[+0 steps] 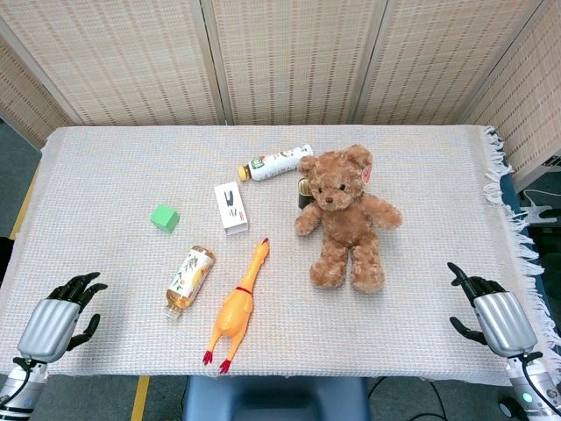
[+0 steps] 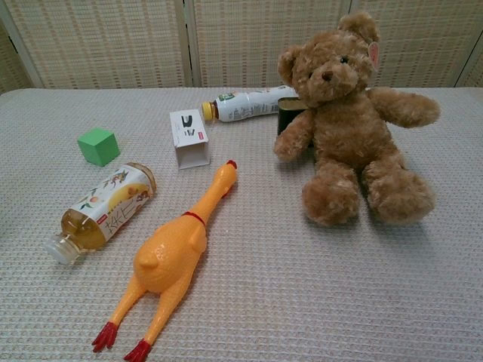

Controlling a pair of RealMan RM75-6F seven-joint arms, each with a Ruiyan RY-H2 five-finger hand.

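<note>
1. Our left hand (image 1: 60, 317) and right hand (image 1: 493, 311) hover empty over the near corners, fingers apart.
2. Nearest the left hand lies the amber tea bottle (image 1: 188, 280), on its side beside the orange rubber chicken (image 1: 235, 309).
3. Risk, we judge: the bottle rolls if nudged, shoving the chicken.

Woven reed screen (image 1: 289, 61) behind cloth-covered table (image 1: 114, 167), perhaps grey floor.

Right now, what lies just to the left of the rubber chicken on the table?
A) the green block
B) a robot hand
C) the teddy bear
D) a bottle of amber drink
D: the amber drink bottle lies on its side just left of the rubber chicken.
</note>
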